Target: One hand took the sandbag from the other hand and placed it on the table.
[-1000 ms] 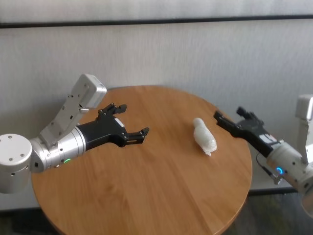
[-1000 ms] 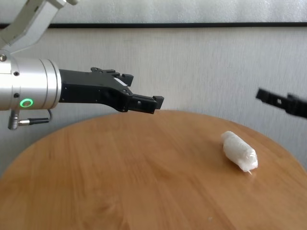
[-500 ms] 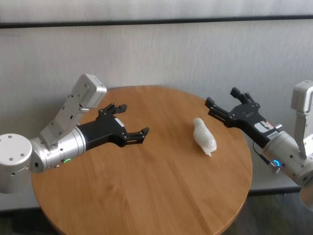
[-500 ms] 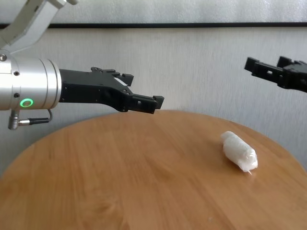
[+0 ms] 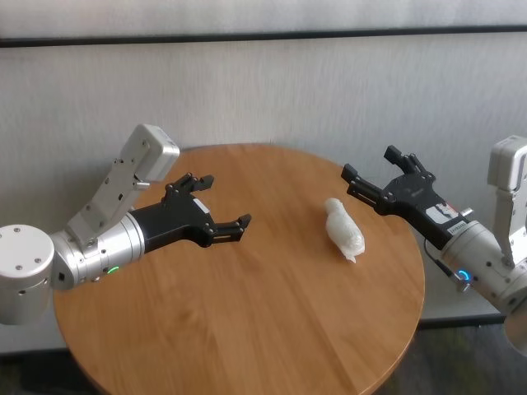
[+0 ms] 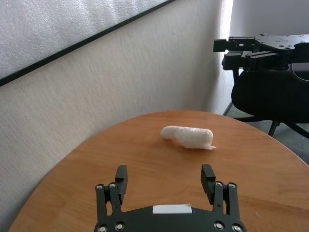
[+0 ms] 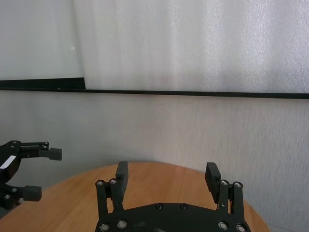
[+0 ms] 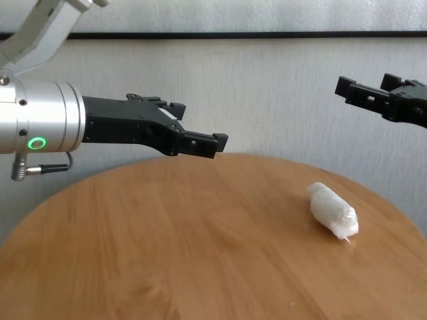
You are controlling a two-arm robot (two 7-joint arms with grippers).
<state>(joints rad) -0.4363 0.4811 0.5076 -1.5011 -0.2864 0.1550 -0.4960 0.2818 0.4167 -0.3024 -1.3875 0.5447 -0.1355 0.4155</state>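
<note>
Sandbag [image 5: 344, 230] laid flat on the table [image 5: 247, 313], near its right edge.
Over the table's left side the left gripper [image 5: 221, 206] is held with fingers spread and nothing gripped; past the right edge, the right gripper [image 5: 366, 173] is raised above the sandbag, likewise spread and empty.

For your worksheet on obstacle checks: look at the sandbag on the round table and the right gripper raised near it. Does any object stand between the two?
Nothing visible does. The sandbag lies alone on the table, and the open right gripper hangs above and beyond it with only air between. The open left gripper hovers well to the other side.
</note>
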